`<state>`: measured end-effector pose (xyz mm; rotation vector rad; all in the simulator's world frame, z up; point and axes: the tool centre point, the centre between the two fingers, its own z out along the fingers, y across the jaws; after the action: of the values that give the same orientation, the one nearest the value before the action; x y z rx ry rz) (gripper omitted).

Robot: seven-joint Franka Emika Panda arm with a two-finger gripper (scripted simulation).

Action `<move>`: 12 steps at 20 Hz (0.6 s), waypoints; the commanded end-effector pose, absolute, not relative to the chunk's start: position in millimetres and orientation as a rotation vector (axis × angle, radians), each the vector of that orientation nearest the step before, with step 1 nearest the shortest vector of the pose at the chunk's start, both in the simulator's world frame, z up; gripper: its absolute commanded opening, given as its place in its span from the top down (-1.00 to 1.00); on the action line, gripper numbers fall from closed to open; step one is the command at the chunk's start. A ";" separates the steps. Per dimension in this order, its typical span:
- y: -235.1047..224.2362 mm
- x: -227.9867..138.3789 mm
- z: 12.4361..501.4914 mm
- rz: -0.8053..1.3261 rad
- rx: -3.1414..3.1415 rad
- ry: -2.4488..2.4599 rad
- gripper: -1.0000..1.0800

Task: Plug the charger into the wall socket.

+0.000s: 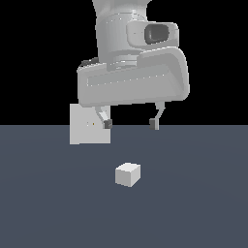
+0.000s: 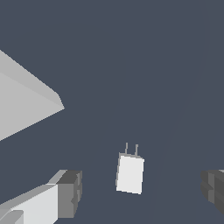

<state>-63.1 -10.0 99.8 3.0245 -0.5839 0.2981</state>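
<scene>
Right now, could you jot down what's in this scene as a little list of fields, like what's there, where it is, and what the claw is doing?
charger: small white block lying on the floor, free of the gripper; two thin prongs show in the wrist view
socket: flat white upright panel, behind the charger, toward the exterior view's left
gripper: open, empty, hanging above the charger
contact: none between gripper and charger
plugged in: not yet; charger and socket are apart
floor: plain dark surface
</scene>
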 end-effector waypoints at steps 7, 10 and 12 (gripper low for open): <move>-8.5 -74.9 74.9 0.367 2.971 -0.727 -0.92; -8.2 -77.1 69.2 0.382 2.957 -0.758 -0.92; -7.9 -78.2 66.3 0.389 2.950 -0.774 -0.92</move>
<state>-77.4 -7.9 68.6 2.9565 -0.7593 0.3814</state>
